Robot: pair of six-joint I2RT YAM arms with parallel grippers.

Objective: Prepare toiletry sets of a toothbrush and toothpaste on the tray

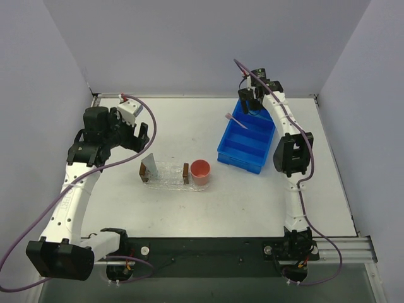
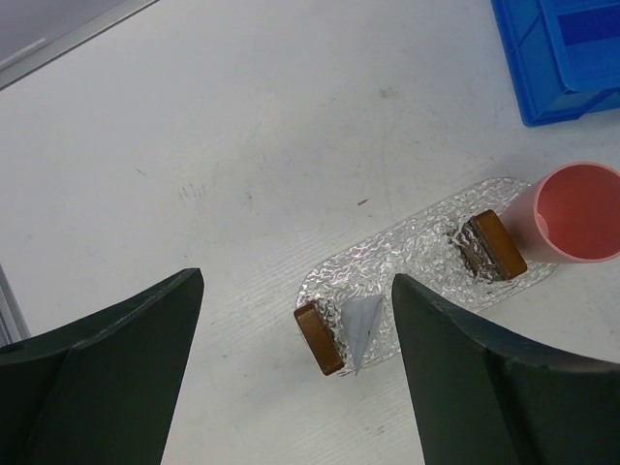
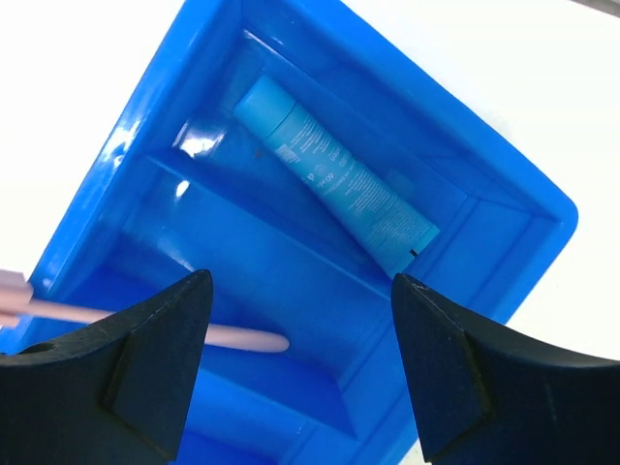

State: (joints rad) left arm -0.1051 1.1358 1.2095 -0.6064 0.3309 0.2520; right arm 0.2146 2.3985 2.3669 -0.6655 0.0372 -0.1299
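Note:
The light blue toothpaste (image 3: 334, 179) lies in the end compartment of the blue bin (image 3: 504, 242). The pink toothbrush (image 3: 247, 339) lies in the neighbouring compartment, one end poking over the bin wall (image 1: 235, 120). My right gripper (image 3: 300, 358) hangs open above the bin (image 1: 251, 103), holding nothing. The clear bumpy tray (image 2: 426, 247) lies mid-table (image 1: 165, 177), and a whitish-grey toothpaste tube (image 2: 363, 325) leans at its left end (image 1: 150, 164). My left gripper (image 2: 295, 373) is open and empty, raised up and to the left of the tray (image 1: 136, 130).
A pink cup (image 1: 201, 172) stands at the tray's right end (image 2: 579, 218). Two brown blocks (image 2: 318, 339) (image 2: 492, 244) sit on the tray's ends. The blue bin (image 1: 247, 142) takes up the right rear of the table. Walls close in the back and sides.

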